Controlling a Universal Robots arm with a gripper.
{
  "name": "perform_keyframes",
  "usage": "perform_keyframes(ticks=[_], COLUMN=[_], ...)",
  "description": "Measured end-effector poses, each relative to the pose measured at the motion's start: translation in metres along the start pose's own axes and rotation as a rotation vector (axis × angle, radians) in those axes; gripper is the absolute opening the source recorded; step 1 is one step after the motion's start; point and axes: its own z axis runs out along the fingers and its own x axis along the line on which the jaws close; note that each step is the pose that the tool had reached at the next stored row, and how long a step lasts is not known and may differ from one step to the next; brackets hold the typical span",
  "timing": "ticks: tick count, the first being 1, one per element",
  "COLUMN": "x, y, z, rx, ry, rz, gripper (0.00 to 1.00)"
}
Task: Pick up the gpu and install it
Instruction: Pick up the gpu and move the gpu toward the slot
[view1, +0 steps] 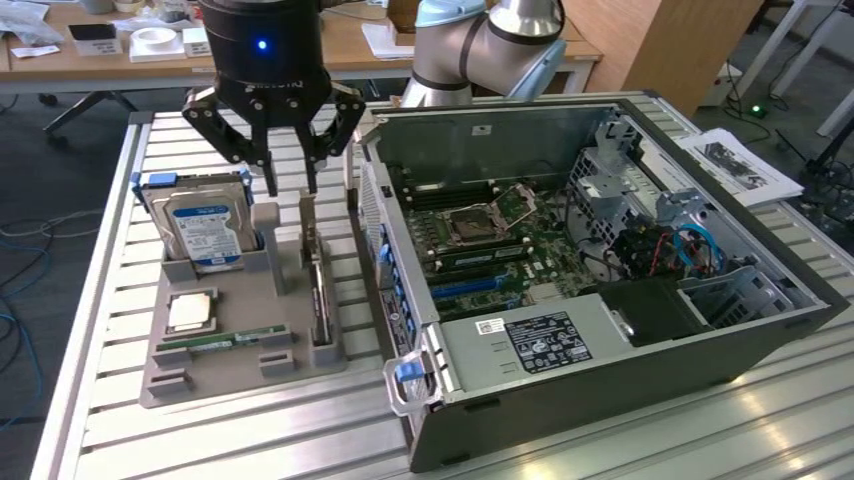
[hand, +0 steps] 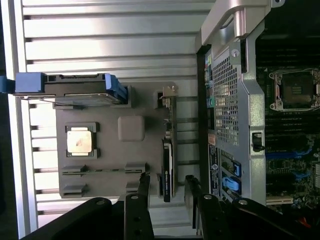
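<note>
The open computer case (view1: 601, 250) lies just beside the grey tray (view1: 227, 372), on the exterior view's right of it, its motherboard (view1: 494, 240) bare and no card in the slots. The gripper (view1: 291, 188) hangs above the tray's case-side edge, fingers (hand: 144, 186) apart and holding nothing. A hard drive (view1: 200, 228) stands in the tray's far corner, away from the case. The gpu (view1: 316, 275) stands on edge in the tray's slot nearest the case, straight below the gripper, its long axis running along the tray, parallel to the case wall. In the wrist view the fingers straddle that line without touching it. A processor chip (view1: 191, 312) and a RAM stick (view1: 220, 342) lie in the tray's nearer recesses.
</note>
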Motion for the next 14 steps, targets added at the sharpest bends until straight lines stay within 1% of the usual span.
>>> perform_keyframes(ticks=[14], x=[0.001], y=[-0.0011], z=[0.0251], rx=[0.0003], ry=[-0.0001], rz=[0.000], gripper=[0.42])
